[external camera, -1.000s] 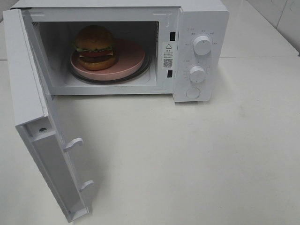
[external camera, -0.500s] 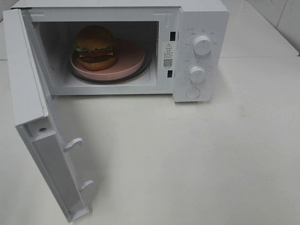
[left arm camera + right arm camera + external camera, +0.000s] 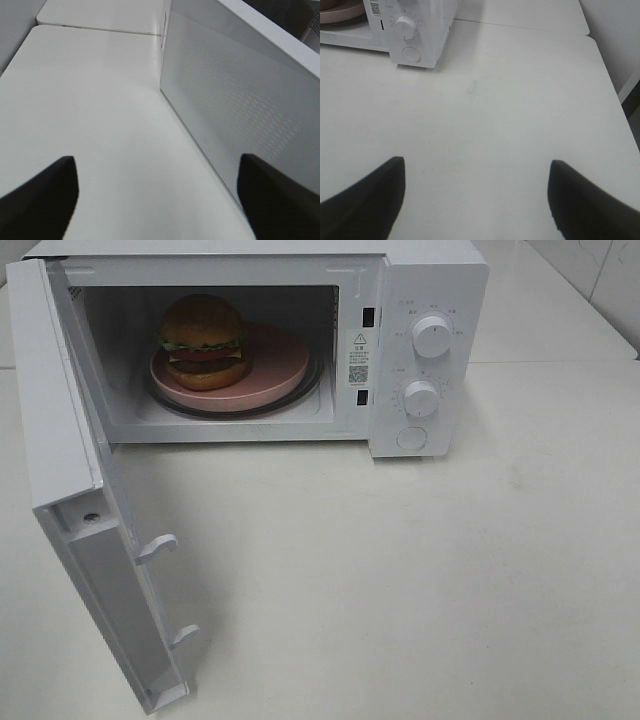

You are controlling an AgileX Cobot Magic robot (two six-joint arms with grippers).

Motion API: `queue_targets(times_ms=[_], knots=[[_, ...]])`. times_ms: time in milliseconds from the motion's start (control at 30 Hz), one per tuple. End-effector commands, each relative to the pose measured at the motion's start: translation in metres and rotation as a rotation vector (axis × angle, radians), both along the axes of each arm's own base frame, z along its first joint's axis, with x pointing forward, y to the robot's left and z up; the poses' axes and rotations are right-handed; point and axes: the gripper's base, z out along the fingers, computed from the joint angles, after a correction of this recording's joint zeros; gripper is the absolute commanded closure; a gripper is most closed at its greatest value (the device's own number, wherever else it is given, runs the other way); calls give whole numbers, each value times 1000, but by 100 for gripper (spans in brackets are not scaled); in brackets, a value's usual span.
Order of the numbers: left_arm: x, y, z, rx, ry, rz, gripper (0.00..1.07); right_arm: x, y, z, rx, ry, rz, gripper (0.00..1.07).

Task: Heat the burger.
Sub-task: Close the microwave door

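The burger (image 3: 202, 340) stands on a round pink plate (image 3: 270, 370) inside the white microwave (image 3: 430, 280), toward the left of the cavity. The microwave door (image 3: 75, 490) hangs wide open to the left. Neither arm shows in the exterior high view. My left gripper (image 3: 157, 200) is open and empty, close beside the outer face of the open door (image 3: 240, 105). My right gripper (image 3: 477, 197) is open and empty over bare table, well in front and to the right of the microwave's control panel (image 3: 407, 30).
The microwave has two knobs (image 3: 431, 335) and a round button (image 3: 411, 438) on its right panel. The white table (image 3: 420, 580) stretches in front of the microwave. A table edge (image 3: 612, 75) runs along the right side.
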Motion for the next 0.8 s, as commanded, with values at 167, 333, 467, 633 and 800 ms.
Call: queue_targets(times_ms=[167, 333, 467, 633, 800], knots=[[31, 2, 7, -3, 20, 13, 83, -3, 0, 0, -11, -39, 2, 31], [59, 3, 7, -12, 23, 24, 107, -3, 0, 0, -11, -39, 2, 31], [78, 4, 2, 15, -14, 23, 107, -3, 0, 0, -11, -39, 2, 31], [100, 6, -8, 85, -104, 15, 107, -3, 0, 0, -11, -39, 2, 31], [114, 8, -18, 99, -181, 35, 107, -3, 0, 0, -11, -39, 2, 31]])
